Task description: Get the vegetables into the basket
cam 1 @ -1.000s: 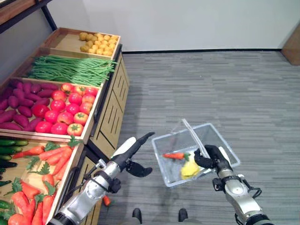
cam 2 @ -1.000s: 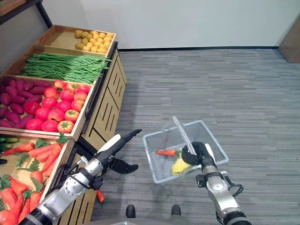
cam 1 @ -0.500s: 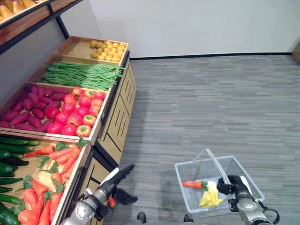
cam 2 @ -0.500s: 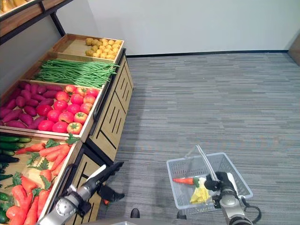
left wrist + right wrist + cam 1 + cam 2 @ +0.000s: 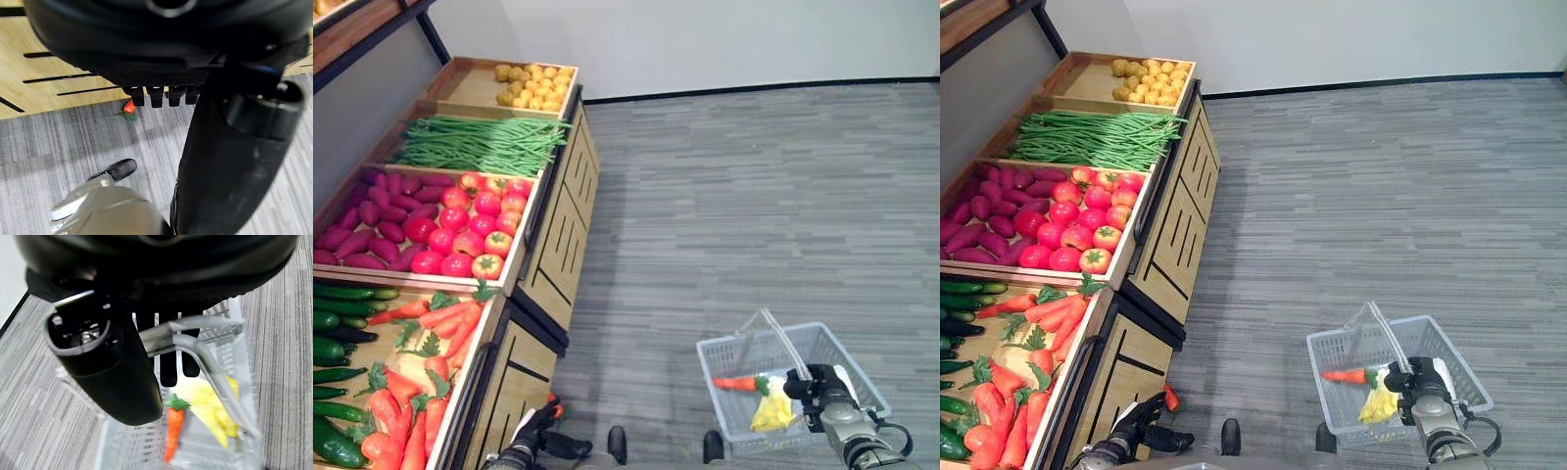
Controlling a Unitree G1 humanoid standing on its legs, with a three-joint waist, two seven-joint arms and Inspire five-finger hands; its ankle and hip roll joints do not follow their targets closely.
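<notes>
Four produce crates (image 5: pixel 460 211) line the stand (image 5: pixel 543 284) on my left, well apart from the basket (image 5: pixel 862 377). I keep my right hand (image 5: pixel 1417 382) clenched on its handle (image 5: pixel 195 350) so it hangs level; one carrot (image 5: pixel 736 384) and a yellow vegetable (image 5: pixel 771 411) lie inside. My left hand (image 5: pixel 540 441) hangs low, released, near a fallen carrot (image 5: pixel 1170 397) on the floor.

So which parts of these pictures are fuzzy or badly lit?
Right wrist view: the right hand up close is soft, the carrot past it blurred. Left wrist view: the left hand is a dark bulk. Eye views: evenly lit, basket crisp.
</notes>
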